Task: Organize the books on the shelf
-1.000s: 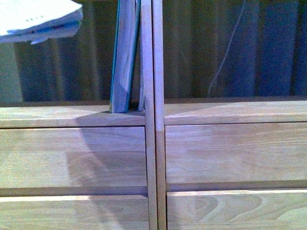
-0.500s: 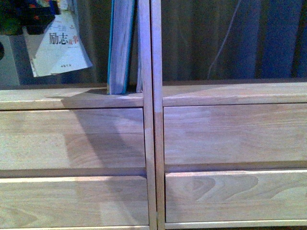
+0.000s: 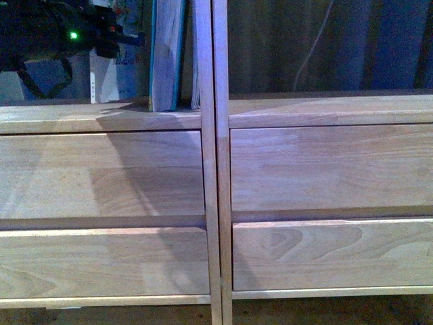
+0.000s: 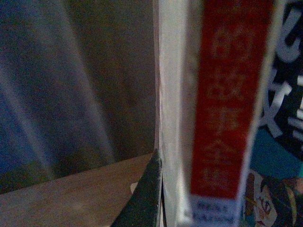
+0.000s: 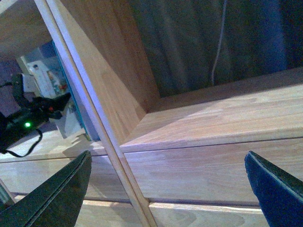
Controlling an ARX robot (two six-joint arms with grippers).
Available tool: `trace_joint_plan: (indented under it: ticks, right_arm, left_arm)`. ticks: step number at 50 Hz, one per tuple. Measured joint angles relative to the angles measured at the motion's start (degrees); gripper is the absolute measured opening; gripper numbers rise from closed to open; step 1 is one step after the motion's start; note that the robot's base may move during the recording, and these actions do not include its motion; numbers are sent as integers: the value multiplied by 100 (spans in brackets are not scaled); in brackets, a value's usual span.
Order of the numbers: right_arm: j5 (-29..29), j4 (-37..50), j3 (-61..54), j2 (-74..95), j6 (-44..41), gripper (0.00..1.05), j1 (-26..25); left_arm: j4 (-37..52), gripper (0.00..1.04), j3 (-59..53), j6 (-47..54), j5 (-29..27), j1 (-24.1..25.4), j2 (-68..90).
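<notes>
I see booklet (image 3: 115, 81) swung from flat overhead to upright, base near shelf (image 3: 101, 176) board, just left of teal book (image 3: 166, 61). My left gripper (image 3: 115, 40) appears clamped on it, one finger visible; right gripper (image 5: 168, 155) wide open, empty. Insertion nearly done; release next, I judge.

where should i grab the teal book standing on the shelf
Probably pinch the teal book across its covers at the page edge facing out, coming from the front: it stands upright, and the divider post and a thin volume crowd one side.
</notes>
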Motion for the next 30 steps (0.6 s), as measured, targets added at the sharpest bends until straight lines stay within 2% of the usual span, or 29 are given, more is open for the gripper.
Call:
trace_joint_plan:
  ticks: [21,30]
  right_arm:
    - [0,0,0,-2,0,98,0]
    - [0,0,0,-2,0,98,0]
  left_arm:
    - [356,7,243,455,-291,-264,496]
    - [529,41,258,463,-481,-367,605]
